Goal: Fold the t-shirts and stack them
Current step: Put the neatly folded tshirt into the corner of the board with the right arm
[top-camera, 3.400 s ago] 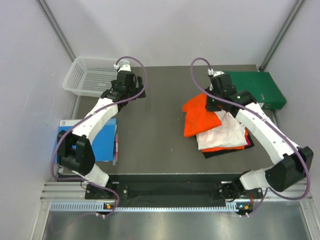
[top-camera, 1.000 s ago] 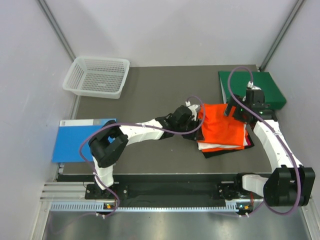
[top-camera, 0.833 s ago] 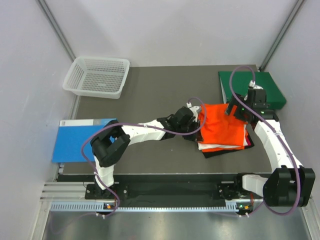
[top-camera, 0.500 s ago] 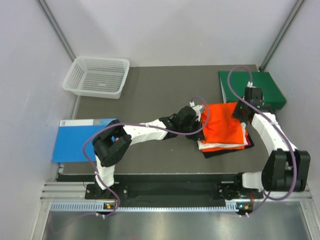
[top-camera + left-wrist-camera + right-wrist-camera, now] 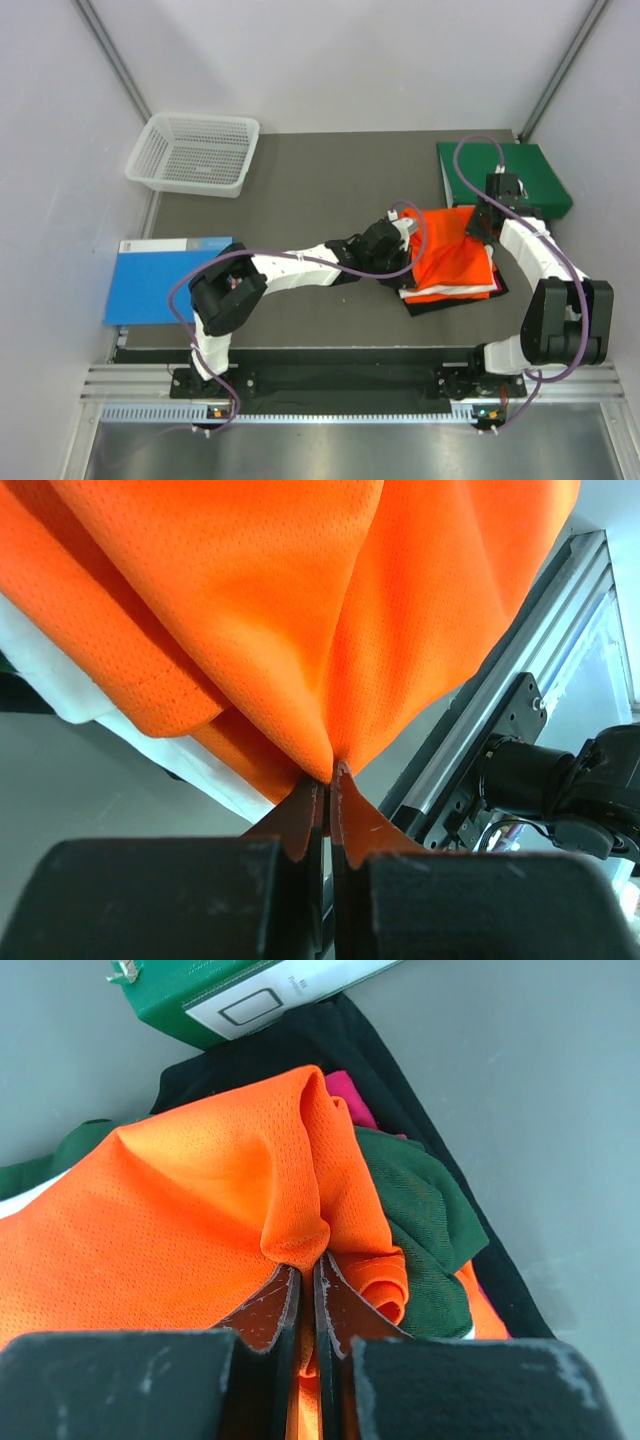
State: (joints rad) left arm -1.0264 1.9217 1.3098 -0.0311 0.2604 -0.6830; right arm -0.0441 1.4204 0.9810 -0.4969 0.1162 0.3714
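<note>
- While the orange t-shirt (image 5: 455, 258) lies atop the stack (image 5: 428, 302) at the table's (image 5: 320, 190) three o'clock, the left gripper (image 5: 328, 778) pinches its nine-o'clock edge.
- The right gripper (image 5: 308, 1272) clamps tight on its one-o'clock corner.

Plain pale walls (image 5: 350, 60) close in a dark grey bench (image 5: 320, 190) on three sides. Two dark posts (image 5: 112, 55) slant at the far corners. A slotted metal rail (image 5: 330, 412) runs along the near edge.
</note>
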